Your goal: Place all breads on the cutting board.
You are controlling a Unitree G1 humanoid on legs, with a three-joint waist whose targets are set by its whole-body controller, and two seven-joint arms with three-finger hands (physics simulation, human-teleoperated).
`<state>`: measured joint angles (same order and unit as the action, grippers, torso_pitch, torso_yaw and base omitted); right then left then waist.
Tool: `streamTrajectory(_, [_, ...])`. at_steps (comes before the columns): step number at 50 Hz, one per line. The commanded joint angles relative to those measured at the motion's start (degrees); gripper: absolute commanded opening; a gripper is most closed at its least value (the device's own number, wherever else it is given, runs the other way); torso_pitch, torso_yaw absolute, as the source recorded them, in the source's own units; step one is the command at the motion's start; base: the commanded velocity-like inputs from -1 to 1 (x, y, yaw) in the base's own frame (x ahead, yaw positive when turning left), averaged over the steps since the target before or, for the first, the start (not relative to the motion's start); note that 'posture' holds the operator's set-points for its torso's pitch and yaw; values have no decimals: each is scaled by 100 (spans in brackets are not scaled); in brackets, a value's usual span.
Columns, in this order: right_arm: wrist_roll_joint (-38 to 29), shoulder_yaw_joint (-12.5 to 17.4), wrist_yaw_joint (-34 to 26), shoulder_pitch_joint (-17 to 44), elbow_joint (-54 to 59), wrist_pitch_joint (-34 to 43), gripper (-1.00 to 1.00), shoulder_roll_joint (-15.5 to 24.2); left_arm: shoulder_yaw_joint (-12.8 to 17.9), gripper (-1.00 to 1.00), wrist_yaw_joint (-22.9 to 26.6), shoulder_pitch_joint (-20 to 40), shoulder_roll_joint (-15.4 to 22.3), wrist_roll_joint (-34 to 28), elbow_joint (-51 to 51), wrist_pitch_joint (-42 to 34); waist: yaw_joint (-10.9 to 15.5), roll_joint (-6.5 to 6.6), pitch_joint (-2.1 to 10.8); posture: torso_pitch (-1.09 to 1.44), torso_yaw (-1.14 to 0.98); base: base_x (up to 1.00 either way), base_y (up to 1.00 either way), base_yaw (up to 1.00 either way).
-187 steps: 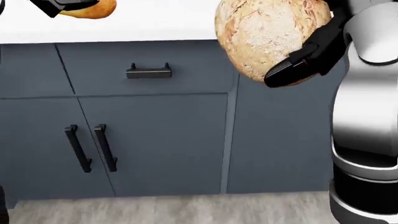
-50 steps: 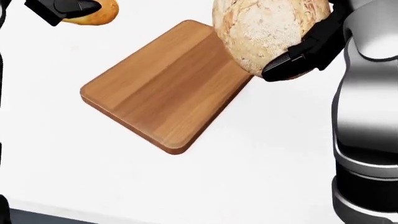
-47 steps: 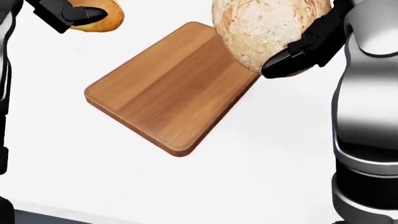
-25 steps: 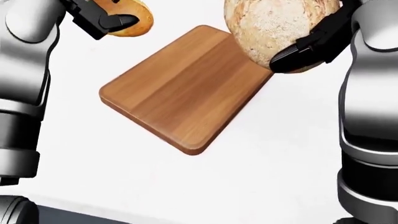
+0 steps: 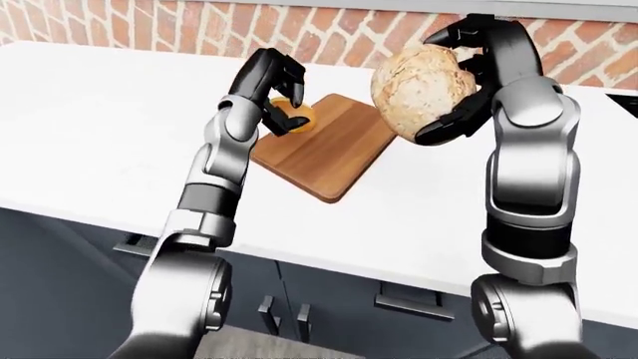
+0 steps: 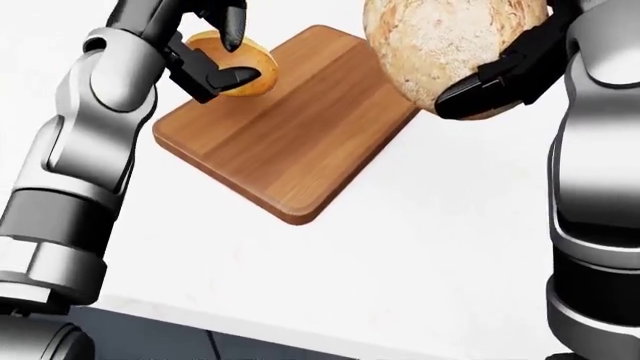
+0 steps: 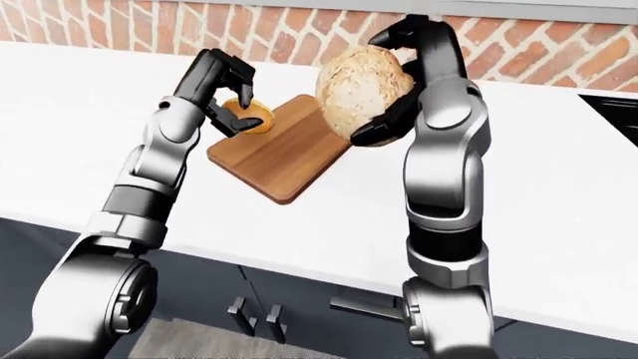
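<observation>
A wooden cutting board (image 6: 285, 135) lies on the white counter (image 6: 430, 247). My left hand (image 6: 215, 41) is shut on a small golden bun (image 6: 245, 67) and holds it over the board's upper left part. My right hand (image 6: 510, 64) is shut on a large round crusty loaf (image 6: 440, 37), held in the air above the board's right edge. In the left-eye view the bun (image 5: 297, 116) and the loaf (image 5: 424, 86) show above the board (image 5: 329, 149).
A brick wall (image 5: 329, 30) runs behind the counter. Grey cabinet fronts with black handles (image 5: 409, 307) stand below the counter edge. A dark stove edge (image 7: 618, 105) shows at the far right of the right-eye view.
The camera rose from the cabinet fronts to the counter. My left hand moved right and down with the bun, to over the board. The loaf stays held high.
</observation>
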<state>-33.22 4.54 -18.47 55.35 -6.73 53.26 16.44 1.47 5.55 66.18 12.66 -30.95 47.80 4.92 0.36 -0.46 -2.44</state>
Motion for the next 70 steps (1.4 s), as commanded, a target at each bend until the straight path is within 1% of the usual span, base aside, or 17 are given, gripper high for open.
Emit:
streamTrajectory(1, [-20, 45, 72, 195, -146, -169, -100, 61, 53, -100, -180, 220, 44, 18, -175, 191, 5, -13, 192, 0, 0, 0, 0, 0])
streamTrajectory(5, [-10, 41, 81, 178, -165, -163, -100, 55, 53, -100, -361, 256, 26, 25, 109, 346, 5, -14, 207, 0, 0, 0, 0, 0])
streamTrajectory(10, [9, 41, 101, 165, -156, -179, -100, 55, 43, -100, -414, 204, -25, 66, 118, 367, 0, -13, 222, 0, 0, 0, 0, 0])
streamTrajectory(20, [14, 40, 91, 192, -168, -151, -100, 86, 3, -100, -273, 60, -123, 127, -83, 275, -1, -16, 239, 0, 0, 0, 0, 0])
streamTrajectory(25, [42, 58, 132, 162, -120, -209, -100, 74, -2, -100, -312, 65, -140, 123, 18, 324, 0, -16, 244, 0, 0, 0, 0, 0])
streamTrajectory(36, [78, 75, 152, 122, -157, -202, -100, 88, -42, -100, -258, -65, -250, 108, -184, 231, -5, -22, 244, 0, 0, 0, 0, 0])
streamTrajectory(37, [78, 73, 145, 129, -167, -186, -100, 94, -50, -95, -269, -80, -258, 98, -174, 248, -6, -22, 243, 0, 0, 0, 0, 0])
streamTrajectory(42, [102, 77, 176, 114, -137, -214, -100, 90, -60, -91, -331, -110, -279, 76, -36, 352, -5, -22, 243, 0, 0, 0, 0, 0])
streamTrajectory(45, [126, 81, 210, 94, -102, -255, -100, 78, -67, -66, -348, -143, -289, 62, 0, 385, -6, -23, 246, 0, 0, 0, 0, 0])
streamTrajectory(50, [154, 85, 239, 70, -98, -276, -100, 80, -61, -58, -314, -186, -298, 62, -79, 352, -7, -26, 243, 0, 0, 0, 0, 0])
streamTrajectory(52, [146, 75, 225, 63, -142, -237, -100, 81, -63, -47, -299, -210, -302, 60, -124, 334, -5, -27, 242, 0, 0, 0, 0, 0])
streamTrajectory(54, [147, 78, 223, 58, -154, -229, -100, 84, -61, -42, -296, -229, -302, 61, -130, 337, -3, -26, 236, 0, 0, 0, 0, 0])
streamTrajectory(55, [149, 79, 224, 56, -156, -227, -100, 85, -61, -33, -296, -242, -298, 58, -138, 339, -2, -25, 233, 0, 0, 0, 0, 0])
streamTrajectory(59, [148, 74, 225, 56, -169, -209, -100, 80, -67, -22, -284, -296, -308, 53, -190, 343, -3, -26, 230, 0, 0, 0, 0, 0])
streamTrajectory(61, [142, 62, 221, 65, -178, -192, -100, 78, -68, -8, -262, -305, -313, 50, -237, 315, -4, -25, 231, 0, 0, 0, 0, 0])
streamTrajectory(63, [146, 66, 225, 66, -169, -199, -100, 75, -64, -2, -256, -319, -313, 53, -258, 312, -2, -26, 232, 0, 0, 0, 0, 0])
streamTrajectory(70, [162, 74, 248, 59, -142, -227, -100, 72, -69, 4, -201, -442, -344, 60, -474, 252, -3, -19, 238, 0, 0, 0, 0, 0])
